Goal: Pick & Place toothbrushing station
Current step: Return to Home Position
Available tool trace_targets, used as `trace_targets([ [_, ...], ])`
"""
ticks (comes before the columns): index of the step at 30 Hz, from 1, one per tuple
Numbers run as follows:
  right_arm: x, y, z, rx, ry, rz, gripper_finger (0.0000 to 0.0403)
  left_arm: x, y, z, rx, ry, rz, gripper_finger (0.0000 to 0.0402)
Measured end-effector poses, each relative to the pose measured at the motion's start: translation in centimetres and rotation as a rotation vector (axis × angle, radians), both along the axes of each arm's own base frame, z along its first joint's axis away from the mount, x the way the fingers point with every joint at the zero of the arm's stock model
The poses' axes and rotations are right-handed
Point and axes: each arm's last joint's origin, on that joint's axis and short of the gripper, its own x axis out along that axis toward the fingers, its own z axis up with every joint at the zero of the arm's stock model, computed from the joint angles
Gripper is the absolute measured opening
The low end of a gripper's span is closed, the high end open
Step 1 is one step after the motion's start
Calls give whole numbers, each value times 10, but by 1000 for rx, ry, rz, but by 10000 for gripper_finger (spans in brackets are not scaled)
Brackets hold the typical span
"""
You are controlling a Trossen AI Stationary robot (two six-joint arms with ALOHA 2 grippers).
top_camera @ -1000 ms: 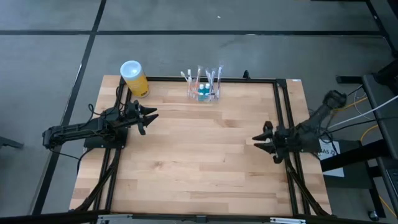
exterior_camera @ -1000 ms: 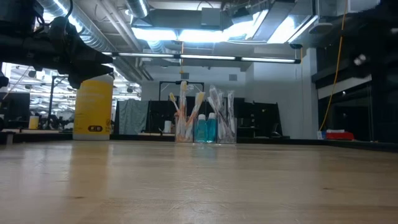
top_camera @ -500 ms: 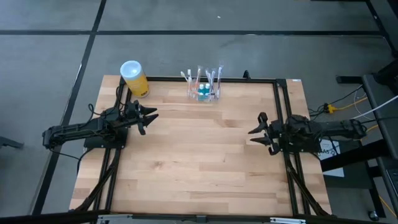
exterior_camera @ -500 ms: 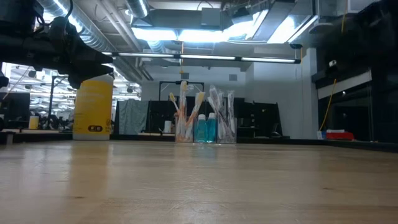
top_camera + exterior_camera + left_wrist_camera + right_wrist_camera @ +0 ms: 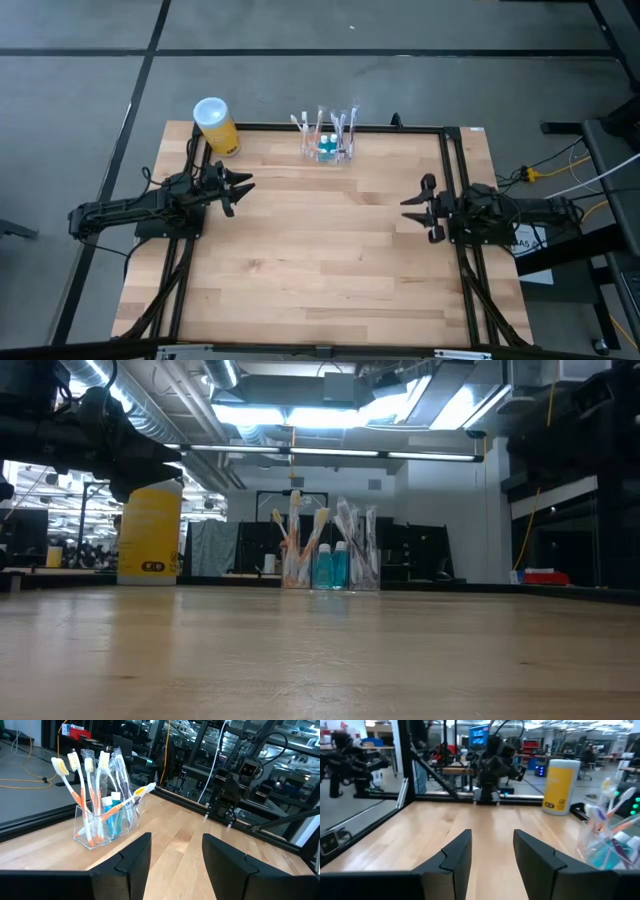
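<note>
The toothbrushing station [image 5: 329, 145] is a small clear plastic holder standing on its base at the table's far edge, holding several toothbrushes and blue bottles. It also shows in the low view [image 5: 330, 565], the left wrist view [image 5: 102, 815] and the right wrist view [image 5: 612, 845]. My left gripper [image 5: 245, 187] is open and empty at the table's left side. My right gripper [image 5: 412, 212] is open and empty at the table's right side. Both are well short of the station.
A yellow cylindrical canister with a white top [image 5: 215, 125] stands at the far left corner, left of the station. A black frame rail [image 5: 400, 128] runs along the table's far edge and sides. Bare wood [image 5: 320, 250] lies between the grippers.
My right gripper has moved from the right edge toward the table's far edge, and its arm has straightened to lie level across the right side. The left arm and the station have kept still.
</note>
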Motion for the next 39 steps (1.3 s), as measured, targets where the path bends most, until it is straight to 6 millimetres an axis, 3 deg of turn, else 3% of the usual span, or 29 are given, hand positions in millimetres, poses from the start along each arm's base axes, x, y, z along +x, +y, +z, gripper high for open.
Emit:
trace_targets([
  [39, -1, -6, 1, 49, -13, -79, 149, 0, 0, 0, 0, 0, 0, 171],
])
